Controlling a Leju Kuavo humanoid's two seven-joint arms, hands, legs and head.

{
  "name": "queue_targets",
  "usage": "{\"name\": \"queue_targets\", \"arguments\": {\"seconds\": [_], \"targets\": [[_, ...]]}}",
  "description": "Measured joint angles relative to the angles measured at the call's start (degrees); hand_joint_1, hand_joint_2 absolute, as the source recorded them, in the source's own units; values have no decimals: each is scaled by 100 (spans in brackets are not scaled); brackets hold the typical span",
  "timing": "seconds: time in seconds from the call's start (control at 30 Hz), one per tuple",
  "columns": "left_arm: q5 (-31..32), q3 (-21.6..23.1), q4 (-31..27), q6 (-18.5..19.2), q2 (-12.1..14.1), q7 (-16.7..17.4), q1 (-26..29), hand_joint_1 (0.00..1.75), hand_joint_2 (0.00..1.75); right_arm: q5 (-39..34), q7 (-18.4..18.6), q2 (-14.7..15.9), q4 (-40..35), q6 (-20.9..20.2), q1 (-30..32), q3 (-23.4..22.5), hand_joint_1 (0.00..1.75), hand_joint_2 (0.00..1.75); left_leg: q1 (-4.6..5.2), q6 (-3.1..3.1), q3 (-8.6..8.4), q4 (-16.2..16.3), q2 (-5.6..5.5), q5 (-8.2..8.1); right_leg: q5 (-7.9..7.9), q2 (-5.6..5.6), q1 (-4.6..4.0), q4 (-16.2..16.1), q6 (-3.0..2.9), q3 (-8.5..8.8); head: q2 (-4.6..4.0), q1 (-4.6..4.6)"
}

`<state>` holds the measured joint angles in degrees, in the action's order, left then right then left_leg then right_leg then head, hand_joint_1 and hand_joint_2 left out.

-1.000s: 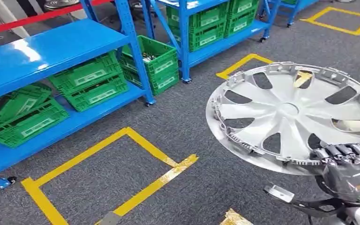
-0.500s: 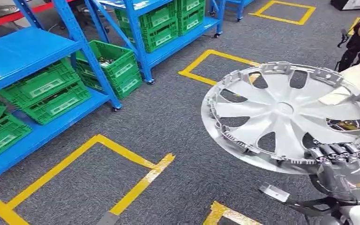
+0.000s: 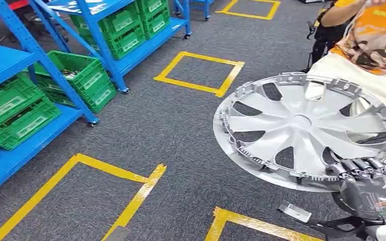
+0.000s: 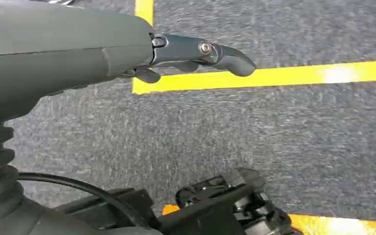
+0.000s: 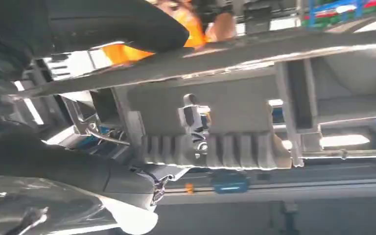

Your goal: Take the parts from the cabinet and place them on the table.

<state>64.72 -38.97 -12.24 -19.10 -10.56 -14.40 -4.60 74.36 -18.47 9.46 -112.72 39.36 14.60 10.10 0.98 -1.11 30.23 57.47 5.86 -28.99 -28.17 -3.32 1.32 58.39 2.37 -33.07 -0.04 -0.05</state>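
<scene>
View swung right — right hand (image 3: pixel 366 187) holds hubcap (image 3: pixel 306 128).

Blue shelving (image 3: pixel 10 60) at left of the head view carries green crates (image 3: pixel 15 108). Yellow tape squares (image 3: pixel 199 72) mark the grey carpet (image 3: pixel 171 130). A person in an orange shirt (image 3: pixel 377 35) stands upper right.

What I cannot make out

My right hand (image 3: pixel 366 187) covers the near rim of the hubcap (image 3: pixel 306 128), whose far side only just reaches the picture's right edge; the person (image 3: pixel 369 45) behind it is cut at the top edge (partly hidden by the cap too). In my right wrist view the hubcap's underside (image 5: pixel 215 112) is smeared with blur.
</scene>
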Motion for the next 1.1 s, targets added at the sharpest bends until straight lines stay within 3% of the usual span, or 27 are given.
{"name": "queue_targets", "arguments": {"seconds": [0.07, 0.1, 0.13, 0.17, 0.23, 0.27, 0.3, 0.33, 0.4, 0.43, 0.47, 0.6, 0.63, 0.67, 0.7, 0.77, 0.8, 0.83, 0.87, 0.9, 0.93, 0.97, 1.0, 1.1], "targets": [[-59, -2, 0, -7, -9, -35, -14, 0, 175, -55, -92, 0, -4, 0, 31, -4, 175, 175, -17, 14, -30, 0, 104, 8, 6, 104, -26, 20, -41, -41, 2, -8], [-72, -2, 0, -7, -22, -61, -24, 0, 175, -74, -120, 0, -7, 0, 34, -2, 175, 175, -36, 51, -25, 28, 100, -38, 28, 156, -6, 7, -92, -40, 2, -13], [-81, -2, 0, -7, -24, -74, -36, 0, 175, -94, -144, 0, -15, 0, 31, -4, 175, 175, -69, 92, 10, 143, -208, -166, 45, 204, 3, 4, -126, -46, 0, -26], [-112, -2, 0, -7, -39, -90, -39, 0, 175, -114, -179, 0, -15, 0, 9, -7, 175, 175, -83, 101, 119, 435, -406, -377, 56, 252, 3, 4, -161, -53, 0, -26], [-142, -4, 0, -9, -52, -98, -27, 0, 175, -170, -218, 0, -20, 0, -17, -4, 175, 175, -83, 102, 564, 1471, -520, -868, 75, 397, -19, 5, -205, -81, 2, -28], [-157, -7, 0, -9, -55, -98, -20, 0, 175, -177, -229, 0, -20, 0, -17, -2, 175, 175, -81, 87, 733, 1833, -526, -972, 84, 472, -36, 5, -218, -90, 2, -28], [-162, -9, 0, -9, -55, -98, -17, 0, 175, -177, -234, 0, -20, 0, -18, -4, 175, 175, -79, 59, 792, 1934, -532, -941, 87, 550, -49, 6, -223, -92, 0, -26], [-168, -11, 0, -13, -55, -98, -18, 0, 175, -177, -232, 0, -20, 0, -18, -4, 175, 175, -74, 19, 723, 1768, -544, -756, 95, 635, -62, 6, -232, -91, 0, -24], [-168, -11, 0, -22, -55, -103, -30, 0, 175, -177, -234, 0, -20, 0, -16, -4, 175, 175, -53, -57, 364, 910, -659, -224, 115, 799, -67, 6, -223, -89, 0, -22], [-168, -13, 0, -24, -55, -103, -35, 0, 175, -179, -234, 0, -20, 0, -17, -4, 175, 175, -42, -97, 153, 398, -927, 34, 128, 867, -53, 6, -215, -90, 0, -26], [-172, -19, 0, -28, -55, -105, -34, 0, 175, -181, -236, 0, -20, 0, -26, -4, 175, 175, -47, -125, 67, 200, -1213, 21, 144, 929, -52, 8, -188, -116, 0, -22], [-214, -39, 0, -70, -50, -122, -55, 0, 175, -199, -258, 0, -20, 0, -43, 9, 175, 175, -36, -119, 39, -1, -965, 55, 254, 1215, -8, -23, -17, -263, 0, -48], [-208, -42, 0, -68, -48, -122, -69, 0, 175, -201, -240, 0, -20, 2, -22, 15, 175, 175, -70, -115, 16, -91, -854, 113, 179, 953, -4, 67, -52, -339, 0, -43], [-183, -44, 0, -66, -50, -122, -63, 0, 175, -197, -216, 2, -20, 0, -34, 22, 175, 175, -58, -144, 10, -125, -805, 133, 11, 605, -44, 235, -36, -428, 0, -22], [-155, -44, 0, -63, -46, -99, -47, 0, 175, -184, -192, 2, -24, 0, -54, 35, 175, 175, -53, -152, 29, -123, -713, 139, -238, 451, -48, 632, -3, -604, 0, -11], [-114, -44, 0, -66, -33, -59, 19, 0, 175, -148, -146, 2, -28, 2, -36, 66, 175, 175, -43, -156, 40, -116, -517, 136, -623, 378, -27, 1509, 56, -964, 2, -15], [-109, -44, 0, -66, -20, -57, 49, 0, 175, -140, -122, 2, -28, 0, -21, 70, 175, 175, -43, -155, 44, -113, -412, 134, -655, 370, -12, 1716, 93, -1032, 0, -13], [-107, -44, 0, -66, -20, -57, 63, 0, 175, -133, -109, 2, -28, 0, -6, 72, 175, 175, -47, -150, 44, -112, -336, 131, -553, 349, 1, 1608, 121, -944, 0, -11], [-105, -44, 0, -66, -20, -57, 63, 0, 175, -131, -96, 2, -28, 0, 7, 72, 175, 175, -56, -136, 44, -108, -263, 122, -366, 311, 15, 1266, 142, -735, 0, -13], [-101, -44, 0, -66, -20, -57, 60, 0, 175, -131, -94, 2, -28, 0, 16, 72, 175, 175, -70, -109, 42, -92, -192, 105, -135, 238, 31, 720, 160, -408, 0, -11], [-98, -44, 0, -66, -15, -55, 59, 0, 175, -133, -94, 2, -35, 0, 16, 74, 175, 175, -67, -64, 35, -53, -136, 75, 35, 2, 38, 171, 187, -76, 0, -11], [-90, -44, -2, -68, 20, -46, 63, 0, 175, -138, -96, 0, -39, 0, -2, 81, 175, 175, -10, -14, 44, -19, -95, 35, -92, -220, -27, 13, 162, 29, 2, 22], [-65, -44, 0, -70, 13, -35, 70, 0, 175, -142, -100, -2, -52, 0, 21, 83, 175, 175, -1, 8, 38, 27, -44, 21, -31, -84, 0, 2, 40, 37, 2, -23], [-57, -46, 0, -90, 35, -37, 68, 0, 175, -151, -157, -7, -59, 0, 108, 90, 175, 175, -24, 52, 20, 35, 105, 18, -19, 84, -19, 26, -71, -11, 0, -28]]}}
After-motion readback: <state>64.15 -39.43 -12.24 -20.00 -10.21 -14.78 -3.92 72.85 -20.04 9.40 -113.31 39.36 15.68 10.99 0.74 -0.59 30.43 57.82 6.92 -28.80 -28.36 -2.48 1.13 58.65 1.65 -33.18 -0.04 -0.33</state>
